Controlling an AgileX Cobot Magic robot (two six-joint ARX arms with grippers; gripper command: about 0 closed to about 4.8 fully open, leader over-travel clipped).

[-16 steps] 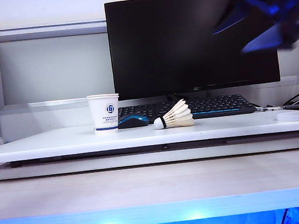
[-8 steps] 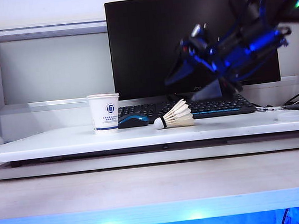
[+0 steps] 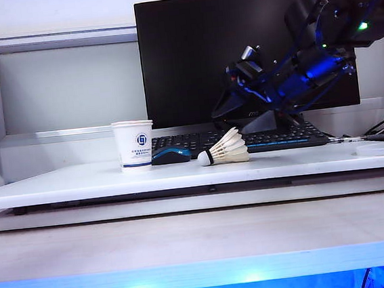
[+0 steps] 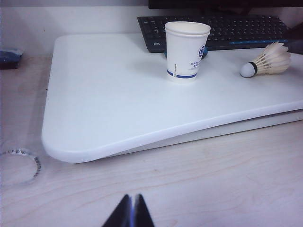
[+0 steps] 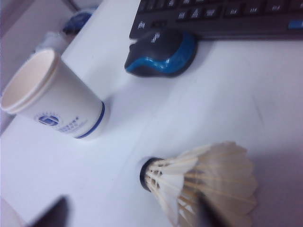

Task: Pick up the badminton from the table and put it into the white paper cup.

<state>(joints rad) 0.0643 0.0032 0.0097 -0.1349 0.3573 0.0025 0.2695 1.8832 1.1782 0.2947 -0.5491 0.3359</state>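
The badminton (image 3: 224,150) lies on its side on the white table (image 3: 80,182), cork tip toward the white paper cup (image 3: 134,145), which stands upright further left. My right gripper (image 3: 241,115) hangs open just above and behind the badminton's feathers, not touching it. In the right wrist view the badminton (image 5: 199,182) lies partly between the spread fingers of that gripper (image 5: 130,215), with one fingertip (image 5: 208,213) over the feathers; the cup (image 5: 52,97) stands beyond. My left gripper (image 4: 132,197) is shut and holds nothing, low over the wooden desk, well short of the cup (image 4: 187,52) and the badminton (image 4: 267,61).
A black-and-blue mouse (image 3: 171,155) sits between cup and badminton, close to both. A dark keyboard (image 3: 280,135) and a black monitor (image 3: 237,51) stand behind them. A flat white round lid (image 3: 379,148) and cables lie at the table's right end.
My right arm has swung down from the upper right corner to just above the badminton. The cup, mouse and badminton have not moved.
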